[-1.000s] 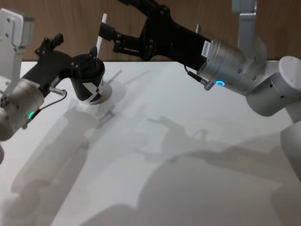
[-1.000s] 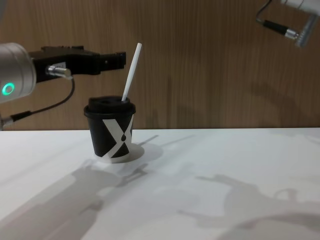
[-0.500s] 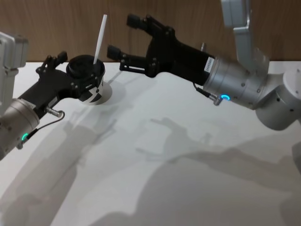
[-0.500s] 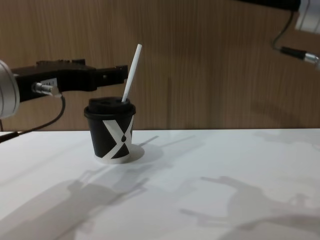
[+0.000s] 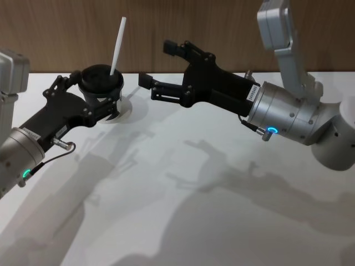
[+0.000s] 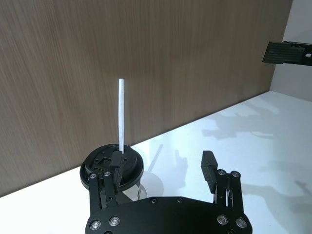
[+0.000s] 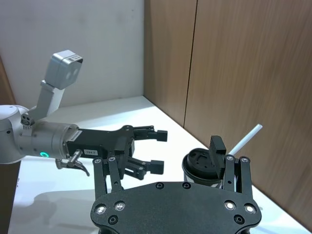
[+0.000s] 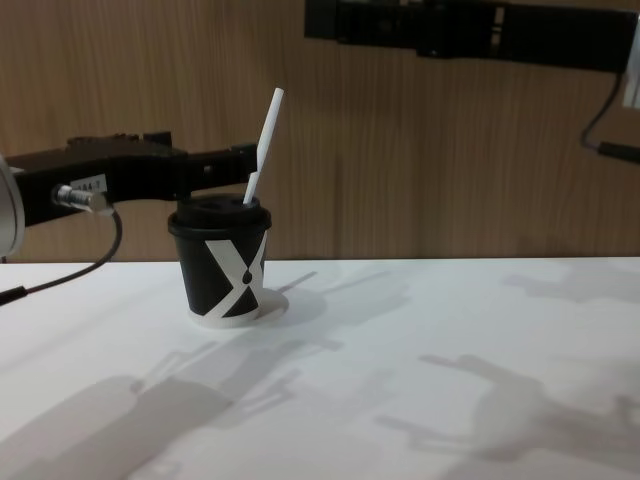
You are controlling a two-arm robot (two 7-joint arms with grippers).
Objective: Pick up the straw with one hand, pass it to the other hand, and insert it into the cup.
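Note:
The black cup (image 8: 225, 270) with the white X mark stands upright at the far left of the white table. The white straw (image 8: 265, 140) sticks out of its lid, leaning slightly, and nothing holds it. In the head view the straw (image 5: 117, 47) rises from the cup (image 5: 99, 80). My left gripper (image 5: 89, 93) is open at lid height right beside the cup; in the left wrist view the cup (image 6: 129, 165) sits just beyond one finger, not between the two. My right gripper (image 5: 158, 62) hangs open and empty in the air to the right of the straw.
The white table (image 5: 194, 194) stretches wide and bare toward me and to the right. A wooden wall (image 8: 450, 150) runs close behind the cup. The right arm's black forearm (image 8: 450, 30) crosses high above the table.
The right gripper has drawn back to the right, away from the straw, and sunk lower. The left gripper has come down from above the lid to lid height. Cup and straw stay put.

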